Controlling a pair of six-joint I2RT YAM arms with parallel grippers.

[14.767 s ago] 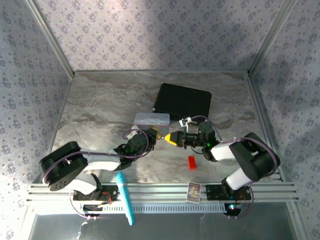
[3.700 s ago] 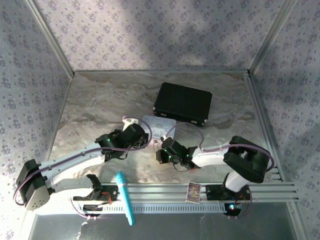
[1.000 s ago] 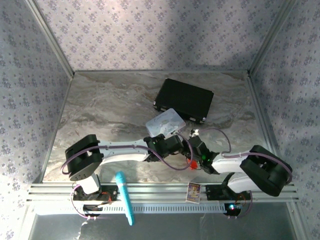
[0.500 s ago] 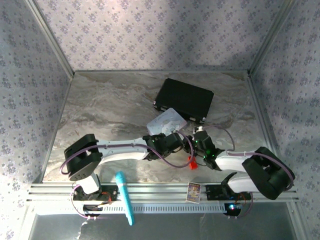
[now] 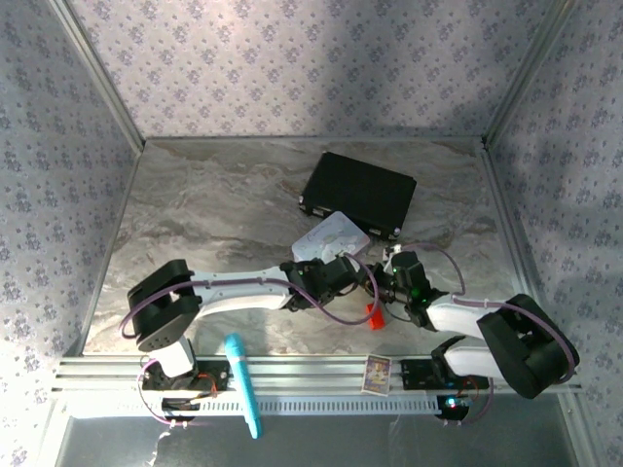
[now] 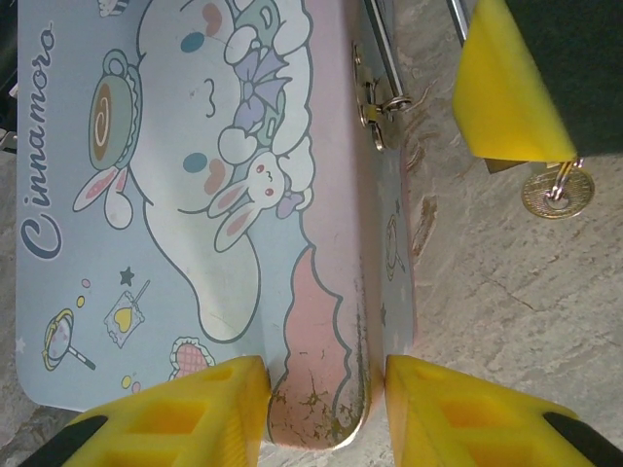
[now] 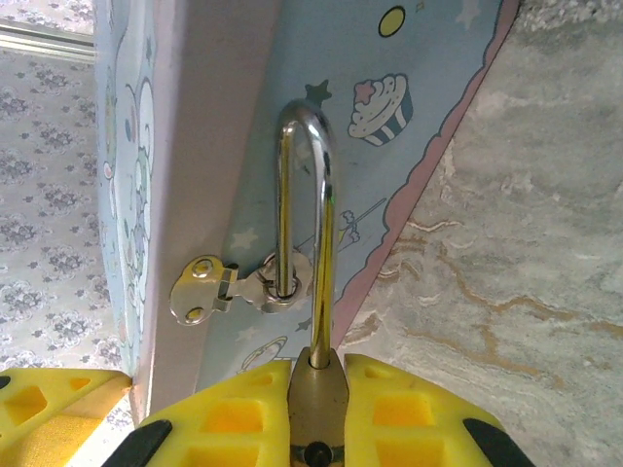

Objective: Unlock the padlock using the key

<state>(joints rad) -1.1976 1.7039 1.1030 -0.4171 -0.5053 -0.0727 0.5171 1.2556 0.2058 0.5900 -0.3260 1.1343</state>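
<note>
The brass padlock (image 7: pixel 317 399) sits between my right gripper's (image 7: pixel 317 375) yellow fingers, which are shut on its body. One leg of its silvery shackle (image 7: pixel 304 117) enters the body. The other leg stops in the ring of the hasp (image 7: pixel 243 287) on the pastel cartoon tin (image 6: pixel 195 195), above the body. My left gripper (image 6: pixel 323 379) is shut on a corner of that tin. In the left wrist view a round brass key head (image 6: pixel 555 192) on a ring hangs under the right finger (image 6: pixel 506 88). Seen from above, both grippers (image 5: pixel 336 268) (image 5: pixel 383 282) meet at the tin (image 5: pixel 331 236).
A black case (image 5: pixel 358 195) lies just behind the tin. A red block (image 5: pixel 373 315) lies on the marble table (image 5: pixel 195 204) below the right gripper. A teal pen (image 5: pixel 243 384) and a small card (image 5: pixel 377 371) rest on the front rail.
The right gripper has shifted a little to the right and back with the padlock. The tin has turned slightly, and the left gripper has moved and turned.
</note>
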